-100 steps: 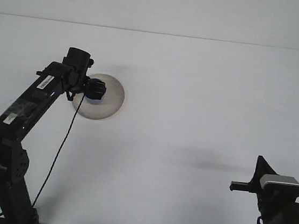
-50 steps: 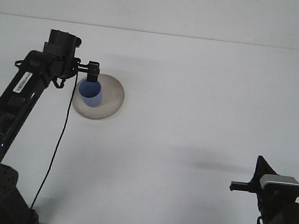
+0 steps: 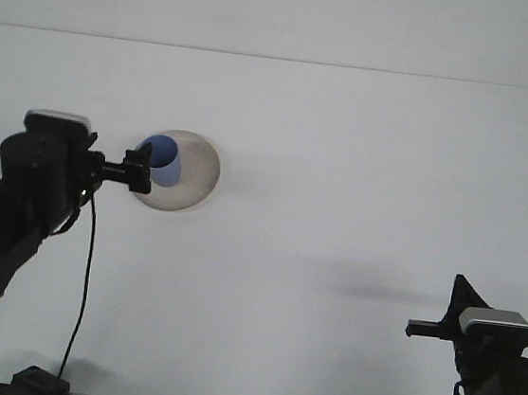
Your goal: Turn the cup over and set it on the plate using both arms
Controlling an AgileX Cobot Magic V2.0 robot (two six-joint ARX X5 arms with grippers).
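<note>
A: Blue cup (image 3: 162,159) sits upright on the beige plate (image 3: 194,182), mouth up, left-of-centre on it. White table (image 3: 344,168) under it all

B: which way from the left gripper (image 3: 139,168)?

A: just up and right of its tip, nearly touching in this view. Cup's long axis is vertical. Gripper holds nothing; can't tell from here whether its fingers are apart or together

B: right gripper (image 3: 426,327)?

A: well apart, low at the right edge, empty, fingers unreadable too. Left arm is far nearer the cup

B: counts?

A: one cup, one plate, two arms. Judging by the layout, flip and place look done, so the next move is likely just clearing the left arm without clipping the cup
</note>
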